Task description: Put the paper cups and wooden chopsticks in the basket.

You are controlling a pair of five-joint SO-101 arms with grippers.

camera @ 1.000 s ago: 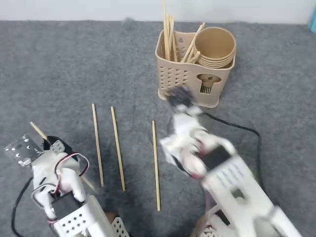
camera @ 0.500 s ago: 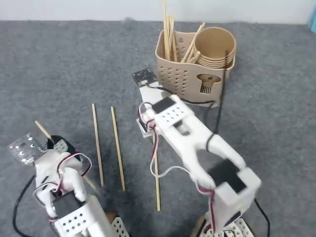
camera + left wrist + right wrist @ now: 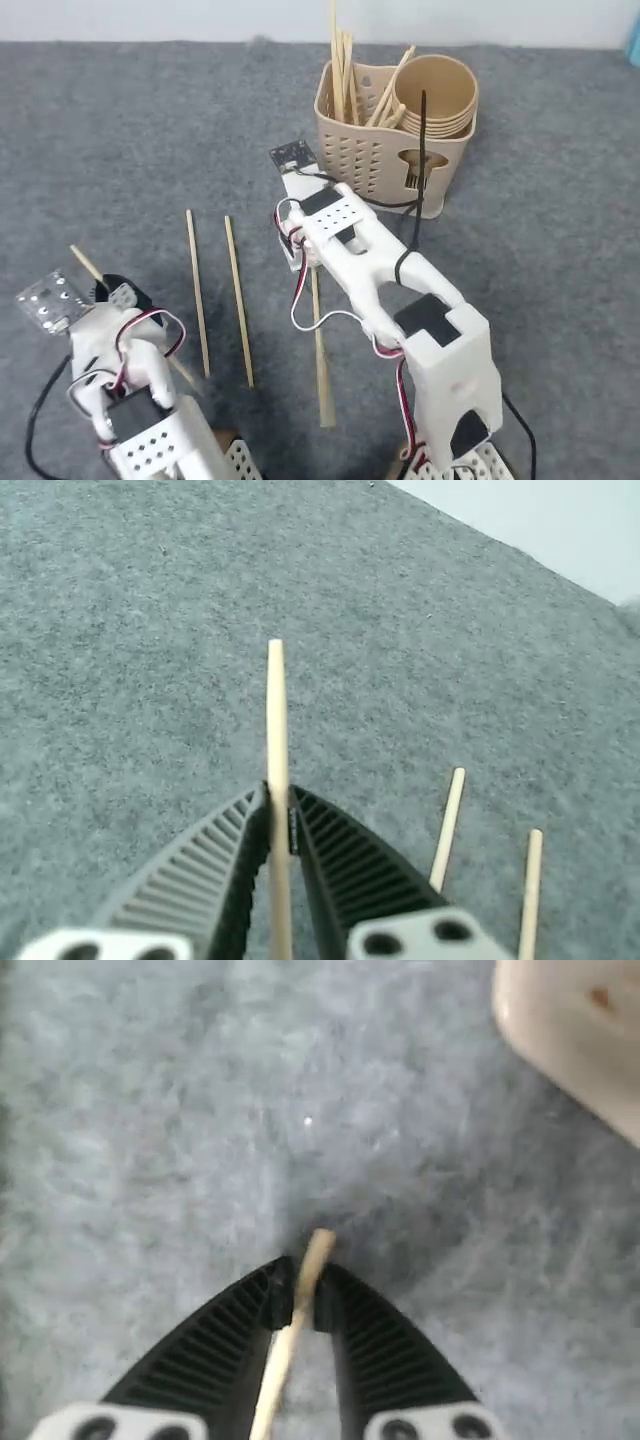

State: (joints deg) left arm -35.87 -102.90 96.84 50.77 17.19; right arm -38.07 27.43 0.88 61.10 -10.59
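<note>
Wooden chopsticks (image 3: 345,60) are standing in the basket (image 3: 365,160) beside the stacked paper cups (image 3: 435,90), while two loose sticks (image 3: 197,290) are lying side by side on the grey mat (image 3: 120,120), well apart from the basket. The right gripper (image 3: 302,1275) is hanging low over the mat near the basket, its fingers pinching narrowly on a third stick (image 3: 316,1248) close to its far end, so only a short tip is poking past the fingertips. Gripping there is probably meant to let the stick be swung upright into the basket. The left gripper (image 3: 278,800) is sitting at the near corner, its fingers clamping a fourth stick (image 3: 276,710) partway along, the free end projecting ahead.
</note>
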